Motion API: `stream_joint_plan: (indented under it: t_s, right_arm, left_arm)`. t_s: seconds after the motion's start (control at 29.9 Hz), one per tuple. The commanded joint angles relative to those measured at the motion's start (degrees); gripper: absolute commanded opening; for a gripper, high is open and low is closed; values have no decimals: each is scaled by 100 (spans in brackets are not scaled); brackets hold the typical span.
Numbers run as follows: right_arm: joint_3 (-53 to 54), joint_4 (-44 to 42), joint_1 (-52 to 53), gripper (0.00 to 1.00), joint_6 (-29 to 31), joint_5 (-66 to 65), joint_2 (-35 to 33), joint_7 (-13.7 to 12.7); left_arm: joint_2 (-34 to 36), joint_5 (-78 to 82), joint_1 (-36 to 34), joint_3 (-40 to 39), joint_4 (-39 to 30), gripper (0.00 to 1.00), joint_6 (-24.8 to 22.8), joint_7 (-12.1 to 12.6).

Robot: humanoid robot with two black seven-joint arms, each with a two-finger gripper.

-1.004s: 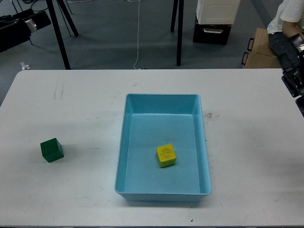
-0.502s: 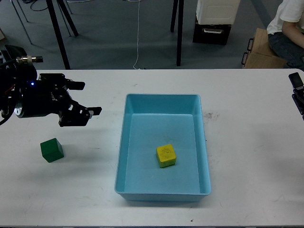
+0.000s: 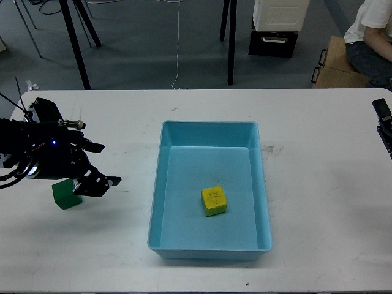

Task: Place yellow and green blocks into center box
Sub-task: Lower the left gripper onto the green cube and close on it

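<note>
The yellow block (image 3: 214, 201) lies inside the light blue box (image 3: 209, 136) at the table's center. The green block (image 3: 63, 195) sits on the table at the left, its top partly covered by my left arm. My left gripper (image 3: 110, 163) is open and empty, its fingers pointing right, just right of and slightly above the green block. A small black part of my right arm (image 3: 383, 121) shows at the right edge; its fingers cannot be made out.
The white table (image 3: 318, 202) carries only the box and the green block. Beyond its far edge are black stand legs (image 3: 76, 43), a cardboard box (image 3: 334, 64) and a seated person (image 3: 370, 37).
My left gripper has come down and toward the green block, now close beside it. The blocks and box have not moved.
</note>
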Motion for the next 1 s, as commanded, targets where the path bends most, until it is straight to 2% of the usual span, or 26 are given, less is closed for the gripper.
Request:
stream_joint_plan:
  t_s: [0.0, 0.27, 0.5, 0.74, 0.97]
  right_arm:
    - [4, -8, -44, 98, 2, -1, 0, 0]
    - [-5, -8, -62, 98, 2, -1, 70, 0]
    - [-5, 1, -80, 98, 1, -1, 79, 0]
    - [-5, 1, -159, 98, 2, -1, 88, 0]
    - [-5, 1, -159, 98, 2, -1, 97, 0]
  left_arm:
    - [-1, 0, 25, 322, 257, 100, 0, -1]
    - [-62, 0, 43, 349, 924, 100, 0, -1]
    - [-98, 0, 43, 471, 1012, 100, 0, -1]
    - [-106, 0, 25, 867, 1496, 99, 0, -1]
    - [-124, 0, -10, 850, 1505, 96, 0, -1]
